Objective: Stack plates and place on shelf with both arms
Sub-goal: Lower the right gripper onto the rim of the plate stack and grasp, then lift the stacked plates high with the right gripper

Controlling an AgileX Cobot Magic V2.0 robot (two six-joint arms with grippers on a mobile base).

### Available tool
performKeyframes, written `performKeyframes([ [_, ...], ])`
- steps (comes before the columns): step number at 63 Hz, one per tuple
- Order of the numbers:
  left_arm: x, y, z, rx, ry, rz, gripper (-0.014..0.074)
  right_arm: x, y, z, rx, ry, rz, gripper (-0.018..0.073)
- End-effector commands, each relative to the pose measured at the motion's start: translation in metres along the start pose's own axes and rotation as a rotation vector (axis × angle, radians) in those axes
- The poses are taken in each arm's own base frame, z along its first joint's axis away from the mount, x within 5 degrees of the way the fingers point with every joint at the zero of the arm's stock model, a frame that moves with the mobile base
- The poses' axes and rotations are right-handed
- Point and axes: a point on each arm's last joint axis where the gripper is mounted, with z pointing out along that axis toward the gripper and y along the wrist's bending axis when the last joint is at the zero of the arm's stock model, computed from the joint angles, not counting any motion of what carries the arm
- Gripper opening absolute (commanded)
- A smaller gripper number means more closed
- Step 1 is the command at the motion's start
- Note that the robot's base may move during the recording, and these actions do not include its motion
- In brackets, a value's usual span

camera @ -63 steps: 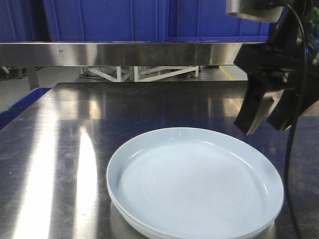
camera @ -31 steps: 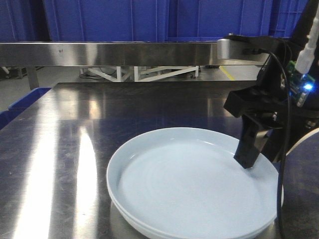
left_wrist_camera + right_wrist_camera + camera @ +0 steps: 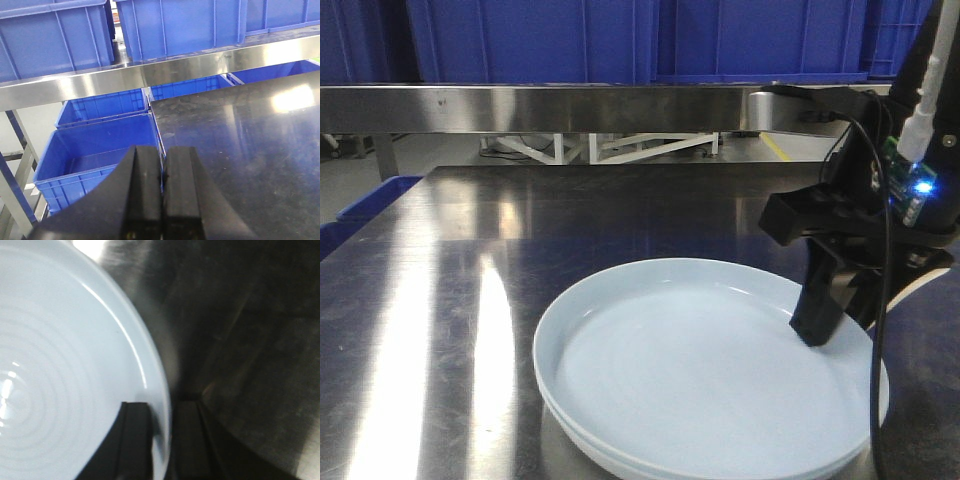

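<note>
Two white plates (image 3: 700, 370) lie stacked on the steel tabletop; the lower plate's rim shows just under the upper one. My right gripper (image 3: 835, 325) straddles the stack's right rim, one finger inside the dish and one outside, jaws closed onto the rim. In the right wrist view the plates (image 3: 65, 365) fill the left side, with the rim running between the right gripper (image 3: 162, 412) fingers. The left gripper (image 3: 163, 152) is shut with nothing in it, off the table's left edge, and does not show in the front view. The shelf (image 3: 540, 108) runs across the back above the table.
Big blue crates (image 3: 570, 40) stand on the shelf (image 3: 150, 75). More blue crates (image 3: 95, 150) sit low beside the dark tabletop (image 3: 250, 140). The tabletop (image 3: 450, 300) stretches left of the plates. A black cable (image 3: 880, 300) hangs along the right arm.
The right gripper came down from above the plates' far right side onto their right rim and has settled there, fingers on both sides. The plates have not moved.
</note>
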Motion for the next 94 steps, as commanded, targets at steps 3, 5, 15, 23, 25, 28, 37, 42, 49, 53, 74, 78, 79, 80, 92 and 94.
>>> performKeyframes([
  [3,-0.014,0.002,0.000,-0.012,-0.085,-0.009,0.0088,-0.006,0.001,-0.013,0.006,-0.055,-0.021,0.0052],
  [5,-0.014,0.002,0.000,-0.012,-0.085,-0.009,0.0088,-0.006,0.001,-0.013,0.006,-0.057,-0.021,0.0047],
  [15,-0.014,0.002,0.000,-0.012,-0.085,-0.009,0.0088,-0.008,0.001,-0.016,0.009,-0.087,-0.023,0.0057],
  [23,-0.014,0.002,0.000,-0.012,-0.085,-0.009,0.0088,-0.014,0.004,-0.031,0.009,-0.153,-0.033,0.0057],
  [25,-0.014,0.002,0.000,-0.012,-0.085,-0.009,0.0088,-0.016,0.005,-0.037,0.008,-0.181,-0.037,0.0057],
  [28,-0.014,0.002,0.000,-0.012,-0.085,-0.009,0.0088,-0.018,0.007,-0.047,0.009,-0.229,-0.043,0.0057],
  [37,-0.014,0.002,0.000,-0.012,-0.085,-0.009,0.0088,-0.023,0.014,-0.089,0.012,-0.418,-0.064,0.0057],
  [42,-0.014,0.002,0.000,-0.012,-0.085,-0.009,0.0088,-0.022,0.018,-0.113,0.014,-0.528,-0.076,0.0057],
  [49,-0.014,0.002,0.000,-0.012,-0.085,-0.009,0.0088,-0.014,0.023,-0.145,0.016,-0.677,-0.088,0.0057],
  [53,-0.014,0.002,0.000,-0.012,-0.085,-0.009,0.0087,-0.009,0.025,-0.162,0.017,-0.751,-0.095,0.0057],
  [74,-0.015,0.002,0.000,-0.012,-0.087,-0.009,0.0087,0.025,0.030,-0.210,0.021,-0.997,-0.115,0.0057],
  [78,-0.015,0.002,0.000,-0.012,-0.087,-0.009,0.0087,0.033,0.028,-0.207,0.032,-1.040,-0.113,0.0057],
  [79,-0.015,0.002,0.000,-0.012,-0.087,-0.009,0.0087,0.035,0.027,-0.206,0.034,-1.051,-0.111,0.0057],
  [80,-0.015,0.002,0.000,-0.012,-0.087,-0.009,0.0087,0.038,0.027,-0.206,0.036,-1.065,-0.110,0.0057],
  [92,-0.015,0.002,0.000,-0.013,-0.092,-0.009,0.0085,0.065,0.020,-0.193,0.055,-1.143,-0.095,0.0057],
  [94,-0.015,0.002,0.000,-0.013,-0.092,-0.009,0.0085,0.069,0.020,-0.192,0.057,-1.153,-0.094,0.0057],
])
